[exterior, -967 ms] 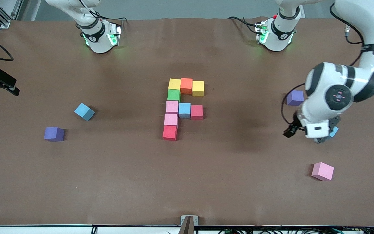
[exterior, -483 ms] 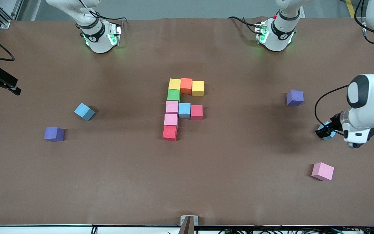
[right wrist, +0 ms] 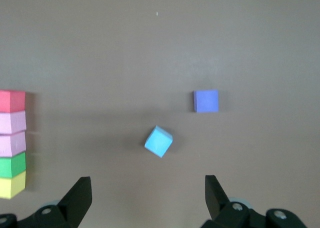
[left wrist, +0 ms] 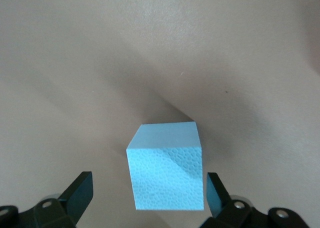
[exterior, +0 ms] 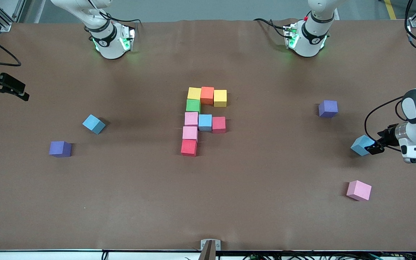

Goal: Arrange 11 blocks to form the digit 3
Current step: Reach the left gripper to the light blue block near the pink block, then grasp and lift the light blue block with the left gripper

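Hovering left hand (left wrist: 147, 198) spread around light blue block (exterior: 360, 145) on bench (exterior: 265, 202); right hand (right wrist: 147, 200) spread, waiting.

Nine blocks sat joined mid-surface as the unfinished digit 3 (exterior: 203, 120). Its farthest row read yellow (exterior: 194, 93), orange (exterior: 207, 95), yellow (exterior: 220, 98). From the first yellow, toward the camera, ran green (exterior: 193, 105), pink (exterior: 191, 118), pink (exterior: 190, 133) and red (exterior: 189, 147). Beside the first pink, toward the left arm's end, lay light blue (exterior: 205, 122) then red (exterior: 219, 124). Three of the five loose blocks lay turned askew: a light blue (exterior: 93, 124) toward the right arm's end, a light blue (exterior: 361, 145) and a pink (exterior: 359, 190) toward the left arm's end, the pink nearer the camera.
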Robot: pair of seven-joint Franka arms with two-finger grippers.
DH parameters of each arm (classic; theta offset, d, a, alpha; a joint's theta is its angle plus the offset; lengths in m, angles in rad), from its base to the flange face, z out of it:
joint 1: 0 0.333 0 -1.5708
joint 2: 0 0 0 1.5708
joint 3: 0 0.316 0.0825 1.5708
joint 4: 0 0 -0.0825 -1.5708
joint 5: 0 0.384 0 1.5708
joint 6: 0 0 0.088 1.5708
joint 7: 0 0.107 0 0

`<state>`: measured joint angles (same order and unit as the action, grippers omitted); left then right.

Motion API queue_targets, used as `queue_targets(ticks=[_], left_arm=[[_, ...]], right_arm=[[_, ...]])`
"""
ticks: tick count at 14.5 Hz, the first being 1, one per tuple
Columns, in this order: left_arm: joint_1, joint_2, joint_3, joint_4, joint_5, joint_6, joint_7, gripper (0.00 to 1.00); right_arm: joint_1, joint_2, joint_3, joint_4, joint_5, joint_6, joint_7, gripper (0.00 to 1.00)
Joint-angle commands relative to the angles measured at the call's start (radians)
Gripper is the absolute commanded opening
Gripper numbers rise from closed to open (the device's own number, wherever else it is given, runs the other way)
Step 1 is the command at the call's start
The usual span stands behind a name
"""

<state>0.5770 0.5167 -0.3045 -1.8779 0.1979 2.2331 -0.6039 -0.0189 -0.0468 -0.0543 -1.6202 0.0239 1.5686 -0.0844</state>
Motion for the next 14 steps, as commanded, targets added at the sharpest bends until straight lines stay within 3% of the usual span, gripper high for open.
queue_targets(ticks=[1,5,6,7,8,9,12,14], left_arm=[[0.001,0.029,-0.010,0.014,-0.001,0.019,0.004,1.00],[0.000,0.068,-0.010,0.019,0.000,0.037,0.006,0.96],[0.001,0.077,-0.010,0.019,0.006,0.037,0.010,0.82],[0.000,0.082,-0.010,0.020,0.006,0.037,0.013,0.75],[-0.003,0.082,-0.012,0.022,0.008,0.037,0.012,0.55],[-0.014,0.076,-0.019,0.028,0.006,0.036,0.003,0.43],[-0.040,0.068,-0.099,0.106,-0.001,-0.033,-0.025,0.24],[-0.101,0.078,-0.120,0.160,-0.003,-0.064,-0.129,0.18]], right_arm=[[-0.009,-0.048,0.010,-0.053,-0.016,0.005,0.009,1.00],[-0.009,-0.122,0.011,-0.163,-0.018,0.083,0.009,1.00],[-0.009,-0.149,0.011,-0.209,-0.018,0.126,0.009,1.00],[-0.007,-0.159,0.013,-0.221,-0.019,0.146,0.006,1.00],[-0.004,-0.154,0.014,-0.208,-0.025,0.151,0.006,1.00],[-0.003,-0.151,0.016,-0.172,-0.025,0.142,0.011,1.00],[-0.009,-0.117,0.011,-0.103,-0.012,0.142,0.009,1.00],[-0.013,-0.102,0.008,-0.096,-0.012,0.143,0.011,1.00]])
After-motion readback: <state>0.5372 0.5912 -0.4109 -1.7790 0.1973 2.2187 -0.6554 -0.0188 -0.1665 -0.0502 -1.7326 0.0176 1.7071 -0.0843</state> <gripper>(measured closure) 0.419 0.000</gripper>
